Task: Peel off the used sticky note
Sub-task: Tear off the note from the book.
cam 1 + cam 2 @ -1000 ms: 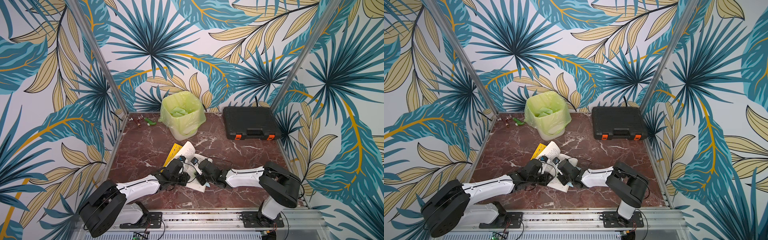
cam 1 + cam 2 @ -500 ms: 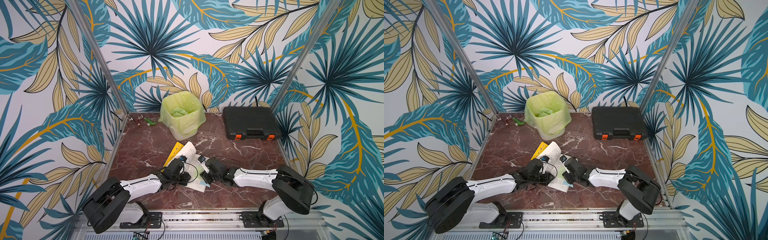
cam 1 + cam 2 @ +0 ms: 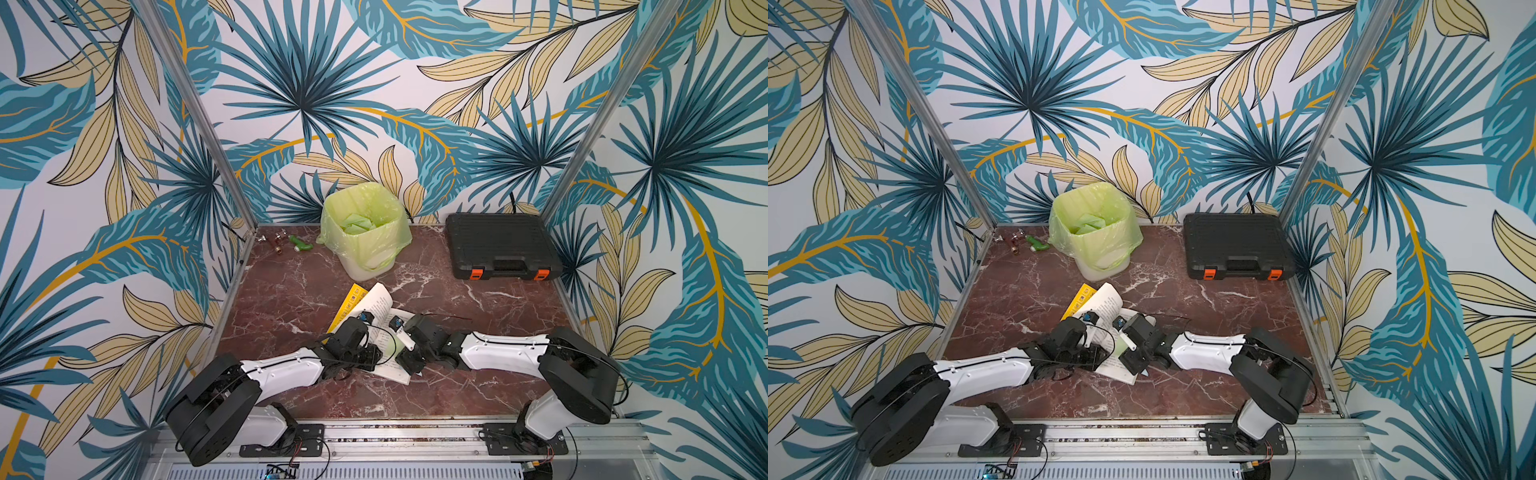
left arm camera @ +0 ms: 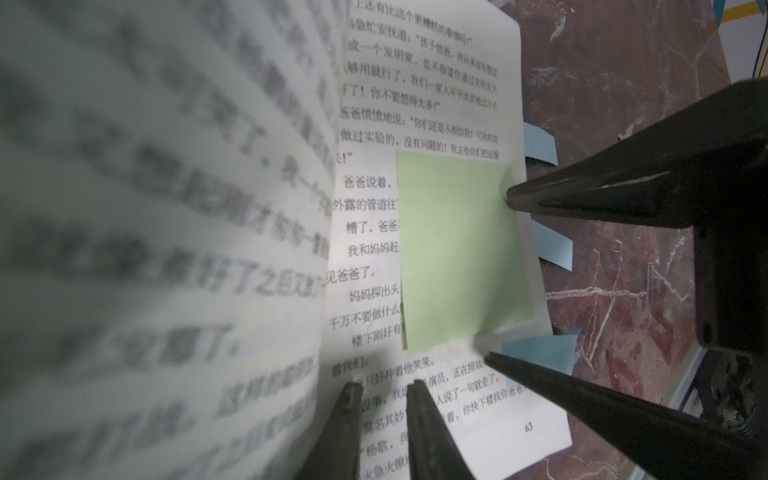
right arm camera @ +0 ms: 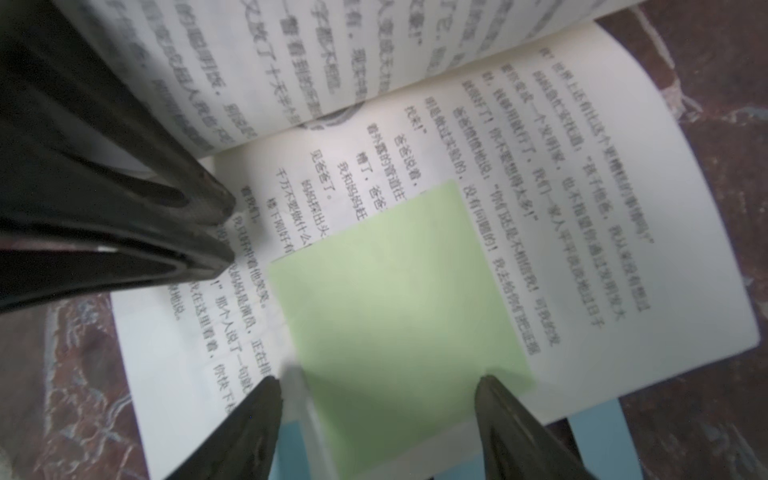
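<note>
Green sticky note (image 5: 399, 324) is sitting flat on the right-hand printed page of an open book (image 4: 419, 83), near that page's outer edge and covering part of the text. Book is lying on the red marble tabletop (image 3: 291, 299) between the two arms, its left-hand pages curling upward.

Right gripper (image 5: 378, 384) is standing wide, jaws spread about as broad as the note and straddling its outer edge, nothing gripped. One fingertip (image 4: 540, 195) is touching the note's edge near a corner; the second is sitting just off the neighbouring corner.

Left gripper (image 4: 383, 385) is standing narrow, a slim gap between the jaws, tips resting on the page beside the note, close to the spine.

Blue page tabs (image 4: 540, 145) are poking out from under the page edge. Lined waste bin (image 3: 365, 232) and black tool case (image 3: 498, 245) are sitting at the back, well apart from the book.
</note>
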`<control>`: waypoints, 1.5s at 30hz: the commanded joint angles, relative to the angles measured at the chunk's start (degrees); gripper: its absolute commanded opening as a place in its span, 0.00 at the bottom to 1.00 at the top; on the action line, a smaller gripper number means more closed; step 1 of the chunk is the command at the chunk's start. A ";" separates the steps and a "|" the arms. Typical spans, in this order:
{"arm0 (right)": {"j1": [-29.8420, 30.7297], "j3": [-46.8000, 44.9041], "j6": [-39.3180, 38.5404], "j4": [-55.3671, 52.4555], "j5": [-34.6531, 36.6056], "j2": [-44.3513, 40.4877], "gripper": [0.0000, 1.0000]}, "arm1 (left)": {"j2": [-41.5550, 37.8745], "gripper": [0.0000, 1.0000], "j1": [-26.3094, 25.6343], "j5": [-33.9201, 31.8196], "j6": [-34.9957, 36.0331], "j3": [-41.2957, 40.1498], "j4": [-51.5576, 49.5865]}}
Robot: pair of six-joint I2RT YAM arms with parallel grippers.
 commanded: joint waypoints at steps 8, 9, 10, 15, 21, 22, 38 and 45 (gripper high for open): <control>-0.26 2.53 2.74 -9.72 10.71 6.56 0.68 | 2.68 0.23 1.07 -3.84 1.01 -1.02 -4.68; -0.23 2.70 3.07 -9.89 11.14 6.80 0.67 | 2.78 0.23 1.07 -3.91 1.05 -1.02 -4.80; -0.24 2.80 3.40 -10.08 11.66 7.05 0.66 | 2.79 0.23 1.12 -3.79 1.18 -0.95 -4.86; -0.40 3.37 4.77 -10.12 13.10 7.45 0.57 | 2.75 0.23 1.16 -3.88 1.45 -0.78 -5.12; -1.15 3.91 5.92 -9.30 13.07 8.29 0.45 | 2.79 0.23 1.25 -3.95 1.52 -0.66 -5.18; -1.23 3.96 6.02 -9.12 13.09 8.32 0.42 | 2.83 0.23 1.25 -3.94 1.50 -0.66 -5.16; -12.53 5.42 13.61 -1.80 -0.02 1.96 0.02 | 4.36 0.23 1.31 -4.34 1.34 -0.57 -4.75; -18.48 6.81 15.82 1.65 -1.94 -2.42 0.00 | 4.99 0.23 1.25 -4.83 1.61 -0.32 -5.36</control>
